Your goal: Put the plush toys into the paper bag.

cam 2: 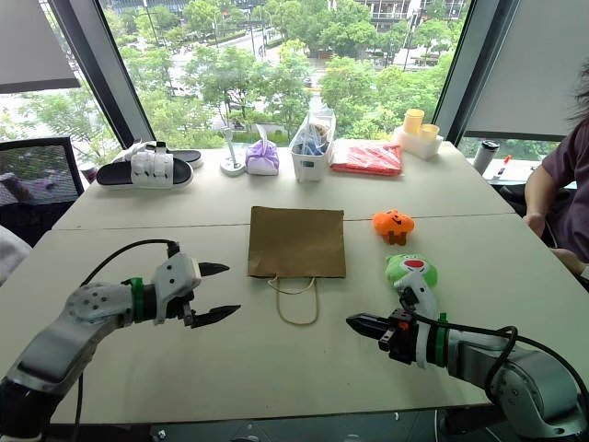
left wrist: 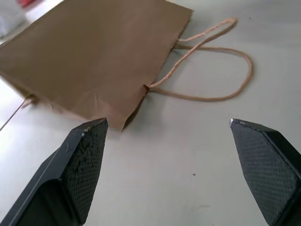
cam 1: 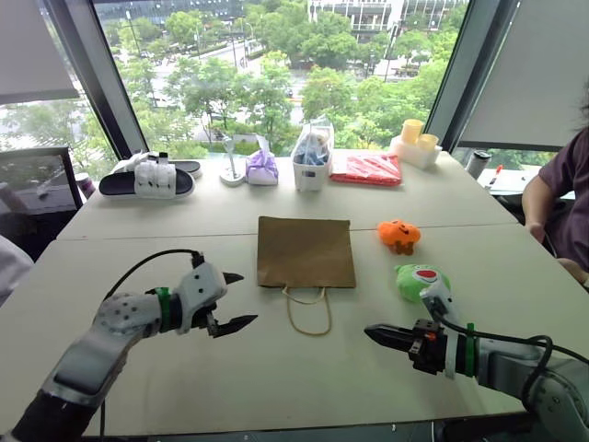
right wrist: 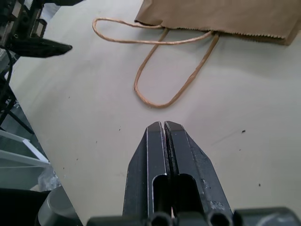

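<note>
On the pale table [cam 1: 276,368] the brown paper bag [cam 1: 306,250] lies flat with its mouth pressed shut and its string handles [cam 1: 308,311] looped toward the robot, so the main risk, as I judge it, is that a toy gets pushed against a closed mouth and simply shoves the light bag across the surface; the bag would need holding or opening first. The thin handles could also snag a fingertip. The orange pumpkin plush [cam 1: 399,236] sits just right of the bag, and the green round plush [cam 1: 419,280] lies nearer, close beside the right forearm, where a careless swing could knock it toward the table edge. The left gripper [cam 1: 232,300] hovers left of the handles, tilted slightly down and aimed toward the bag's near corner, its two black fingers spread wide and empty. The right gripper [cam 1: 379,333] is held low over the table, pointing inward toward the handles, its fingers pressed together on nothing.
</note>
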